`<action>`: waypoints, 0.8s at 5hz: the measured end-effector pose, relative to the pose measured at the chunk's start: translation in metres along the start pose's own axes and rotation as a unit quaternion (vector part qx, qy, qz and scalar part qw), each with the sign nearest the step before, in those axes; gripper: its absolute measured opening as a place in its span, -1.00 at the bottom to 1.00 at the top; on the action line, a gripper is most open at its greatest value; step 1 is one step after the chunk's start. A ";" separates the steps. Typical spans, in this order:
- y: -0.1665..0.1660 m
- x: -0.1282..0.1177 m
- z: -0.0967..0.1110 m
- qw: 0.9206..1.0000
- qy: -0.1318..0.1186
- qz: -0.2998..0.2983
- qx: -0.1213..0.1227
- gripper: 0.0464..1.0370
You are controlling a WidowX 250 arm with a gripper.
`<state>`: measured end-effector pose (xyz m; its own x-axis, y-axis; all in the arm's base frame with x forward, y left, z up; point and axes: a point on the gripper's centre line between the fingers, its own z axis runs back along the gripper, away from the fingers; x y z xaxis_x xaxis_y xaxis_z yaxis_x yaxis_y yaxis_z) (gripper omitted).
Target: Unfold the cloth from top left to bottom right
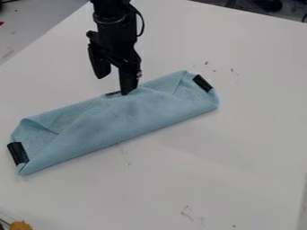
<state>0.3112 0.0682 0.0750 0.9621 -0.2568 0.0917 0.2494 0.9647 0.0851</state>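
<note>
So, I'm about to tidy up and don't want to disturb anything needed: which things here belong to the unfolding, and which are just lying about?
For the job:
cloth, folded over
black tabs, at its two ends
hand, open, at its upper edge

Lying about:
yellow thing, bottom left corner
dark things, top right, too unclear to name

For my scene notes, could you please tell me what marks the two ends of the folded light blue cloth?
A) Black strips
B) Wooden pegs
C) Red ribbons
A: a black strip sits at the left end of the light blue cloth, another black strip at its right.
</note>
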 end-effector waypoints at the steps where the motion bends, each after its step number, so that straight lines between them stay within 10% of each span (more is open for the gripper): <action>1: -0.001 -0.002 -0.010 1.000 0.013 -0.001 -0.006 0.93; 4: 0.019 0.026 -0.043 1.000 -0.014 -0.020 -0.005 0.93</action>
<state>0.3459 0.0827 0.0362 0.9479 -0.2965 0.1163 0.2886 0.9541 0.0798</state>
